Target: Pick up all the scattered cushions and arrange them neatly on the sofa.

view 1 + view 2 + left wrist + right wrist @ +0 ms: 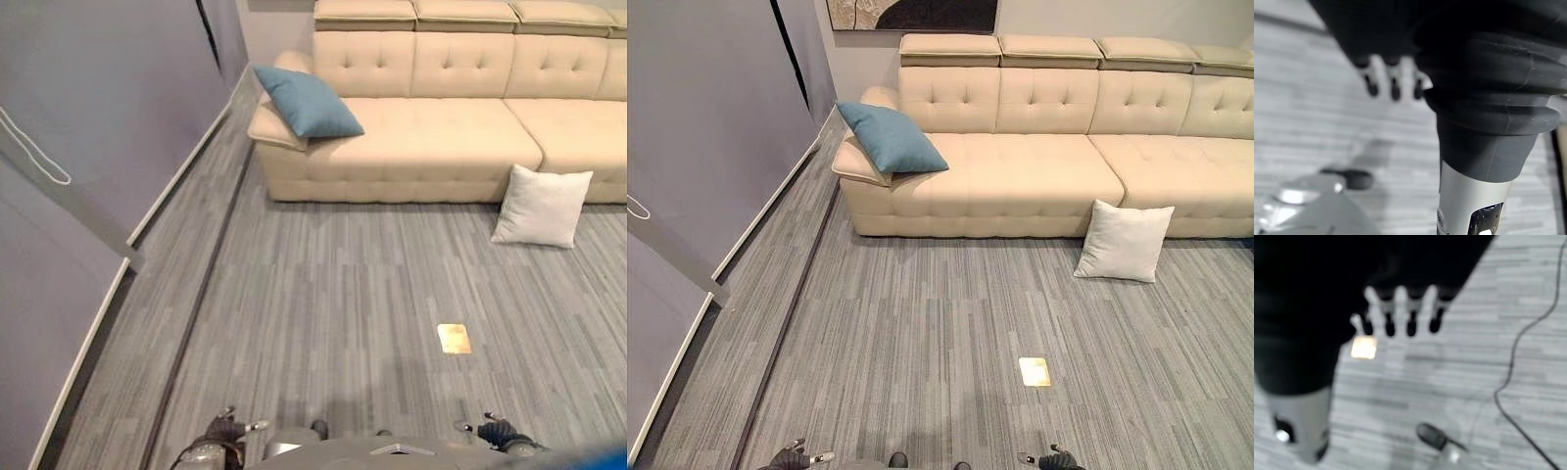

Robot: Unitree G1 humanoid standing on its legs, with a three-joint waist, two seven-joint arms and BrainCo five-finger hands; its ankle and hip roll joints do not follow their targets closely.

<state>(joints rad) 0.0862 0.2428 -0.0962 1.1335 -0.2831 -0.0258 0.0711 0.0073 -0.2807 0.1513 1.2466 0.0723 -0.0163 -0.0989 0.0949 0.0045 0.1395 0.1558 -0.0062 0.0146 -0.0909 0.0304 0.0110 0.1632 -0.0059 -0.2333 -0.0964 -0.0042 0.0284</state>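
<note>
We face a long cream sofa [1038, 176] that runs along the far wall, well apart from us across a stretch of grey striped floor [921, 343]. A grey partition [715, 127] closes off our left side.

On the sofa's left end a blue cushion [892, 137] leans tilted against the armrest; it is on the seat, though we judge it may need straightening to count as neat. A white cushion [1124, 241] stands on the floor, propped against the sofa's front face near the middle, so it is the one we must lift first.

A small brass floor plate [1035, 371] is set flush in the floor between us and the white cushion.

Our left hand [1393, 81] hangs low at our side, fingers straight and relaxed, holding nothing. Our right hand [1400, 313] hangs likewise, fingers loose and spread over the floor, with nothing in it. We judge both are carried idle this way because we are too far from either cushion to reach; the next step calls for walking forward and to the right.
</note>
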